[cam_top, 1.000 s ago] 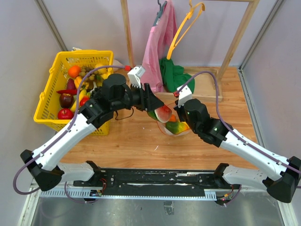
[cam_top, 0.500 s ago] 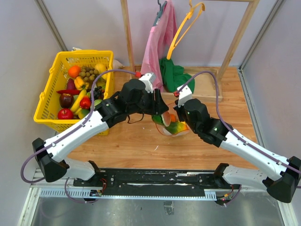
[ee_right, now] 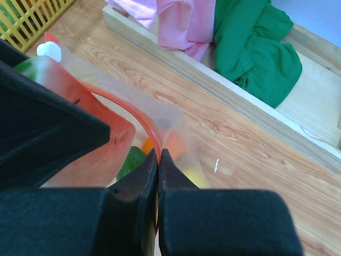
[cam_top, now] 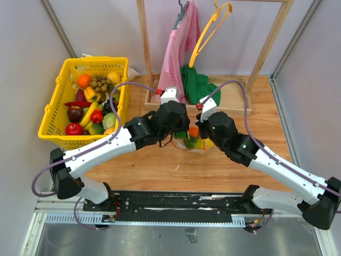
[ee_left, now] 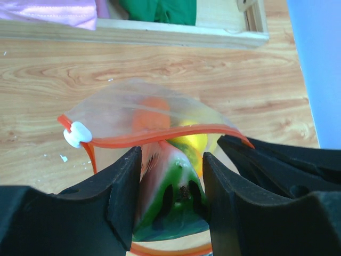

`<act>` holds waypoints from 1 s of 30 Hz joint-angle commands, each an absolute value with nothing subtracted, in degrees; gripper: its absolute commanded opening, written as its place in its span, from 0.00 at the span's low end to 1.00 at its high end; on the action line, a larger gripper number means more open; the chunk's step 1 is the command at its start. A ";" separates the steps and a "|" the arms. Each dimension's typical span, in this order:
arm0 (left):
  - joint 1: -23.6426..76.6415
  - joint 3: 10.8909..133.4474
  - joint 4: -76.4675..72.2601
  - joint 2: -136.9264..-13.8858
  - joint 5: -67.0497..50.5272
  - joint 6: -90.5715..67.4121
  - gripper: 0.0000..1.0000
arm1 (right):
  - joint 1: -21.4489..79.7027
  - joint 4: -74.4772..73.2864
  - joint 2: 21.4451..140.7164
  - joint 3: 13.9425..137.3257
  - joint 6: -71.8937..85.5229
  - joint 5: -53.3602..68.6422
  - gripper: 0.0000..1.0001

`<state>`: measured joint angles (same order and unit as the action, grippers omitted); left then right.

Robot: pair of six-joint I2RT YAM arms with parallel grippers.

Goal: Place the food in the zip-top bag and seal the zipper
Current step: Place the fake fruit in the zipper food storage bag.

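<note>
left tool point(ee_left: 170, 200) grips watermelon slice point(ee_left: 166, 176) over zip-top bag point(ee_left: 117, 109) mouth; right tool point(ee_right: 158, 158) pinched tight on zipper point(ee_left: 160, 137). bag looks thin, floppy, slick; best gripped at zipper.

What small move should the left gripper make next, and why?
Probably open the left gripper and drop the red-and-green food piece: it sits between the zipper lips of the zip-top bag, whose edge the right gripper pinches.
</note>
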<state>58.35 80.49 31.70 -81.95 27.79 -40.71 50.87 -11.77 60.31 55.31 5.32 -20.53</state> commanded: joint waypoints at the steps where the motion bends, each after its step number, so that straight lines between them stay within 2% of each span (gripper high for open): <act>1: 59.30 75.96 22.57 -80.46 37.09 -43.63 0.00 | 50.30 -8.97 59.51 54.77 7.90 -18.06 0.01; 11: 60.12 65.90 9.46 -79.05 46.29 -42.54 0.01 | 50.33 -8.99 59.23 54.22 9.81 -15.19 0.01; 15: 60.25 61.90 2.72 -78.58 47.55 -41.11 0.05 | 50.30 -8.97 59.71 54.22 10.51 -13.91 0.01; 20: 60.26 60.05 -1.54 -79.87 49.09 -41.02 0.19 | 50.31 -8.88 59.77 53.98 11.03 -13.23 0.01; 24: 60.29 59.06 -2.37 -80.92 50.50 -42.18 0.27 | 50.29 -8.79 59.73 53.75 11.20 -13.25 0.01; 30: 60.26 58.55 -1.45 -80.43 50.63 -43.02 0.53 | 50.34 -8.53 59.76 53.44 11.34 -13.36 0.01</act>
<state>59.81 59.13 0.47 -80.36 47.00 -41.85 50.87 -10.20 60.31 54.35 10.52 -13.61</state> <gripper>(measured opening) 0.505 0.012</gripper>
